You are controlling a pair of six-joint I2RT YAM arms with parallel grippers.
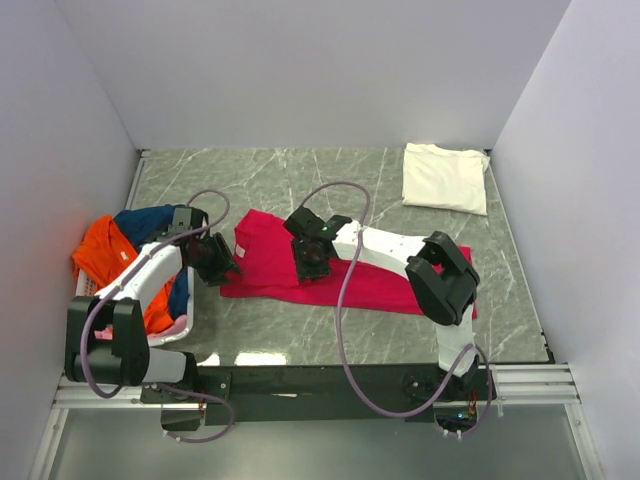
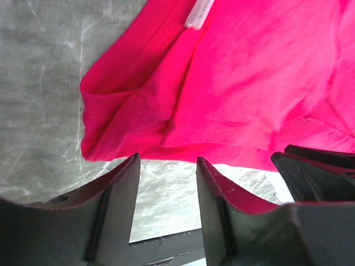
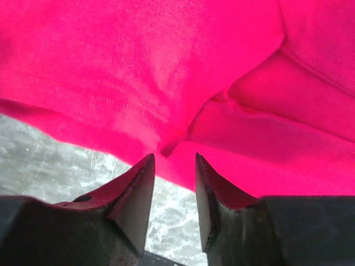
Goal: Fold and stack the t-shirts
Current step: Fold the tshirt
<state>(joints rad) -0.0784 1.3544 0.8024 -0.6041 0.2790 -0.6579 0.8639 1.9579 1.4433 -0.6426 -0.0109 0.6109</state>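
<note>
Hovering low over crimson tee (image 1: 375,282): left arm (image 1: 150,268), right arm (image 1: 385,245); fingers (image 3: 136,194) parted.

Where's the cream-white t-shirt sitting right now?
In the top external view the cream-white t-shirt lies folded at the far right corner of the table, beyond the crimson-pink t-shirt and not touching it.

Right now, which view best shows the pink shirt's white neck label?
Left wrist: the white neck label shows at the frame's top, on the crimson-pink t-shirt. Top external is too far to show it; right wrist shows only fabric.
</note>
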